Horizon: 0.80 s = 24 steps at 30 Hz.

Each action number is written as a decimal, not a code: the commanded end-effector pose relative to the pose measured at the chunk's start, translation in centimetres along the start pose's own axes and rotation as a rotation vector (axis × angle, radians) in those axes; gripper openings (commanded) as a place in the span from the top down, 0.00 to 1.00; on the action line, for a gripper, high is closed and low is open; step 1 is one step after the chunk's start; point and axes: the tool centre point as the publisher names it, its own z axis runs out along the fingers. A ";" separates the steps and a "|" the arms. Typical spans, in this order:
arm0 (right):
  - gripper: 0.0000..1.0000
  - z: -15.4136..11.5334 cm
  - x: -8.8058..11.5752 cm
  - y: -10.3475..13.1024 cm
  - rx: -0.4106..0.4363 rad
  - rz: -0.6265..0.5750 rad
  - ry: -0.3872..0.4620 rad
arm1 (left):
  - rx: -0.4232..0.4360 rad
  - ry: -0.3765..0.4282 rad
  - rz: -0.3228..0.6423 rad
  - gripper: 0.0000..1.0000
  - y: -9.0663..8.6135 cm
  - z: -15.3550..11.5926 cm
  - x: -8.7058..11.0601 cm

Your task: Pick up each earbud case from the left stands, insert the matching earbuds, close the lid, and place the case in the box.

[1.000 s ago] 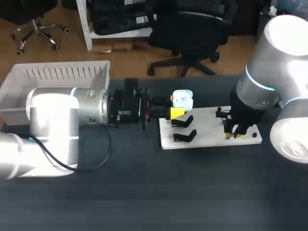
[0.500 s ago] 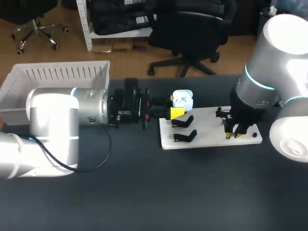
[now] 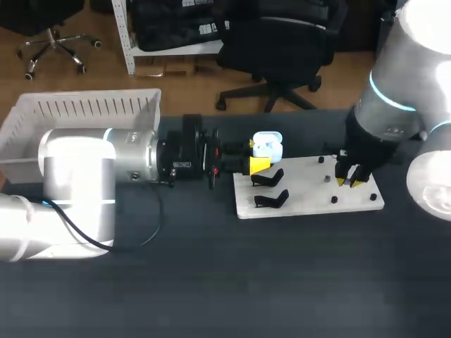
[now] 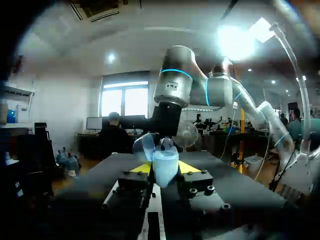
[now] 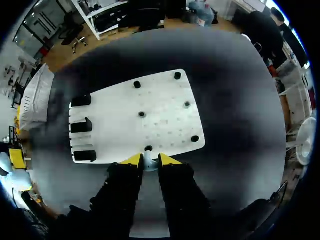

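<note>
**Head view.** The left arm lies across the dark table from the left. The left jaws pinch the case from two sides, with its lid up. The case is held just off the far-left corner of the white board, just far of the two black stands that show here. The right arm comes in from the right, and the right jaws hang over the board's right part with their yellow tips close together. What sits between them is too small to tell from here. The white box stands at the far left, its near side hidden behind the left arm.

**Left wrist view.** The case sits squarely between the left jaws' yellow tips, gripped on both sides. Its lid is swung open and its inside is blurred. The right arm stands beyond it.

**Right wrist view.** The right jaws are nearly together, pinching a small pale earbud between their tips. They are over the edge of the board nearest them, and a black peg is just ahead. Three stands line the board's end toward the box. The case is mostly cut off at the rim.
</note>
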 end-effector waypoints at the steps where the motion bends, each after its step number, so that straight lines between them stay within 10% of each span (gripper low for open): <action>1: 1.00 -4.1 0.5 -0.3 0.005 0.022 -0.032 | -0.006 -0.005 0.004 1.00 -0.1 0.0 0.1; 15: 1.00 -15.6 -0.7 4.3 -0.006 0.074 -0.110 | -0.006 -0.005 0.004 1.00 -0.1 0.0 0.1; 24: 1.00 -17.4 0.3 11.2 -0.012 -0.036 -0.087 | -0.006 -0.005 0.004 1.00 -0.1 0.0 0.1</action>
